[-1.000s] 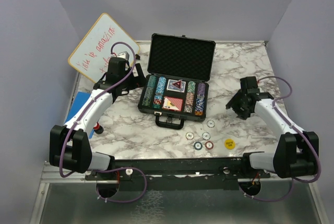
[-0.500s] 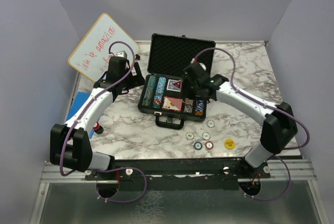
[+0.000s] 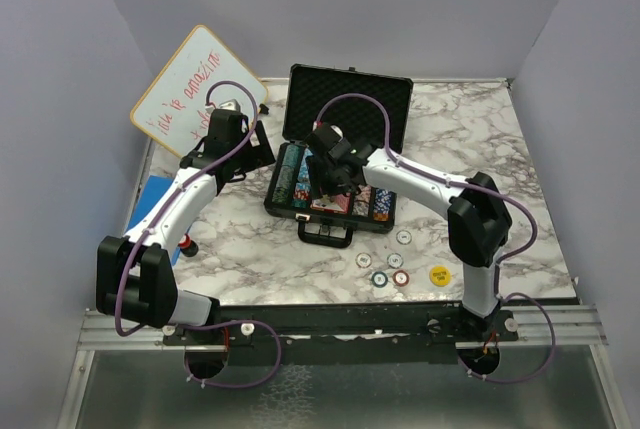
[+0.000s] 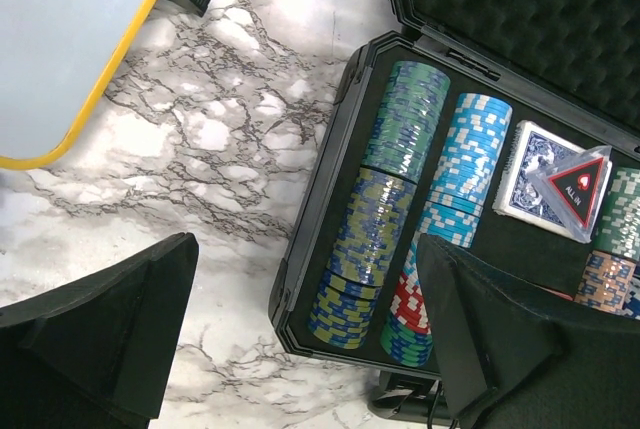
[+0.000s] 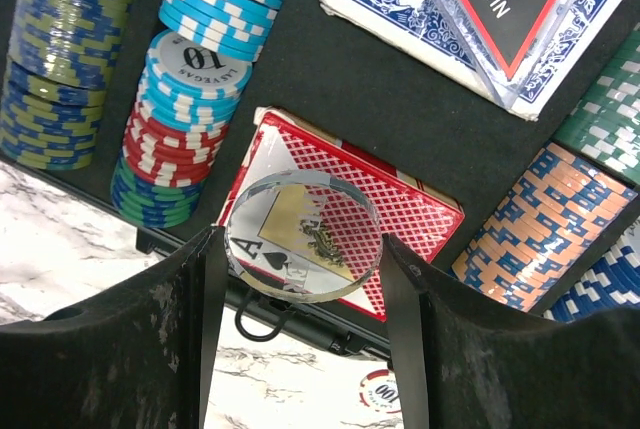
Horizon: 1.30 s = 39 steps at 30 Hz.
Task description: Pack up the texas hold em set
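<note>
- The left gripper [image 4: 305, 329] hangs with its jaws spread wide and empty over the tabletop [image 3: 470, 129]. It sits in the narrow strip between the leaning dry-erase board [image 3: 195, 84] and the briefcase's left wall, so there is little room to swing sideways.
- The black briefcase [image 3: 350, 99] lies open at mid-table with its foam lid upright. The chip rows [image 4: 385, 219] look full, and both card decks and the "ALL IN" triangle [image 4: 580, 184] are seated. Most of the packing appears done.
- The right gripper [image 5: 300, 249] pinches a clear round disc [image 5: 300, 224] just above the red-backed deck [image 5: 420, 219], not yet set down.
- Five loose chips [image 3: 381, 279] and a yellow disc [image 3: 439, 274] lie on the tabletop in front of the case, towards its right. They still need packing, and the lid then needs shutting.
- The right side of the tabletop is open for reaching.
</note>
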{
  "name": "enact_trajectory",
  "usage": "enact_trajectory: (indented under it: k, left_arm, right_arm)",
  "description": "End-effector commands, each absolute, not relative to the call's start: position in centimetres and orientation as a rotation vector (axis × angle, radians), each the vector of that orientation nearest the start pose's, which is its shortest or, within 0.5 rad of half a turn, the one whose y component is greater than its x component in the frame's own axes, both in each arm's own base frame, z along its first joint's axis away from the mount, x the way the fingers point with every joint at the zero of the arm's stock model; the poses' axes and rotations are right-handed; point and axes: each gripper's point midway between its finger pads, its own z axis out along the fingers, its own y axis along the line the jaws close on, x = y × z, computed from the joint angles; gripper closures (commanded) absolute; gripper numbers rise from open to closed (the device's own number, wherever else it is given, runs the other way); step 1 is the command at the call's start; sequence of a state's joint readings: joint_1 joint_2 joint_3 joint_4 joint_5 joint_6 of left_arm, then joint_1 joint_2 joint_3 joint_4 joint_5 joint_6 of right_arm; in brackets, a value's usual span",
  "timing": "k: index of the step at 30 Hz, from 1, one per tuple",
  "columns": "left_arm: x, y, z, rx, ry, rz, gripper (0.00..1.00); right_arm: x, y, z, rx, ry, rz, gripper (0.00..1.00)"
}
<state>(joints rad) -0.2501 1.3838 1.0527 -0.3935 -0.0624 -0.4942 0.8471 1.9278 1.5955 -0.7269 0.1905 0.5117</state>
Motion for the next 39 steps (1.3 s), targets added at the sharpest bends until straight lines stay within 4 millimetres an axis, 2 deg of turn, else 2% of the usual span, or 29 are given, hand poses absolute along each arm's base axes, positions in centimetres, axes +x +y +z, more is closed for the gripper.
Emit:
enact_trajectory:
  k: [1,7,11,14,19,21,23,26,29,31,34,37,39]
  left_arm:
    - [37.5,-10.1,15.9,-0.336,2.283,-0.285,0.01]
    - [37.4,-10.0,15.6,-0.338,2.29,-0.281,0.01]
    - [37.4,-10.1,15.4,-0.339,2.295,-0.284,0.01]
    - [37.4,-10.2,15.4,-0.338,2.297,-0.287,0.01]
    - [37.3,-10.2,15.5,-0.335,2.295,-0.294,0.01]
    - [37.3,-10.3,15.6,-0.334,2.294,-0.297,0.01]
    - [37.3,-10.3,15.6,-0.337,2.292,-0.298,0.01]
    - [37.2,-10.4,15.6,-0.337,2.295,-0.305,0.01]
    - [37.2,-10.5,15.5,-0.336,2.298,-0.312,0.01]
    - [37.2,-10.6,15.5,-0.336,2.298,-0.319,0.01]
    - [37.4,-10.8,15.6,-0.338,2.298,-0.333,0.01]
    - [37.5,-11.1,15.6,-0.338,2.299,-0.353,0.01]
    - [37.5,-11.3,15.6,-0.337,2.302,-0.367,0.01]
  right_arm:
    - [30.9,32.3,9.5,-0.425,2.631,0.145,0.39]
    - [30.3,31.9,8.5,-0.452,2.683,0.104,0.36]
    - [30.5,31.9,8.5,-0.445,2.683,0.093,0.27]
    - [31.1,32.2,10.0,-0.409,2.64,0.115,0.19]
    - [32.2,31.5,14.1,-0.312,2.531,0.13,0.16]
    - [32.3,30.0,15.3,-0.245,2.497,0.098,0.16]
    - [32.4,27.6,16.2,-0.14,2.473,0.049,0.16]
    - [32.0,23.0,16.9,0.054,2.451,-0.027,0.15]
    - [30.7,17.8,16.8,0.257,2.452,-0.101,0.16]
    - [29.1,14.8,16.0,0.362,2.473,-0.153,0.16]
    - [25.9,11.3,14.3,0.49,2.534,-0.229,0.15]
    - [22.9,9.7,12.0,0.549,2.606,-0.245,0.12]
    - [21.4,9.1,10.5,0.587,2.643,-0.23,0.06]
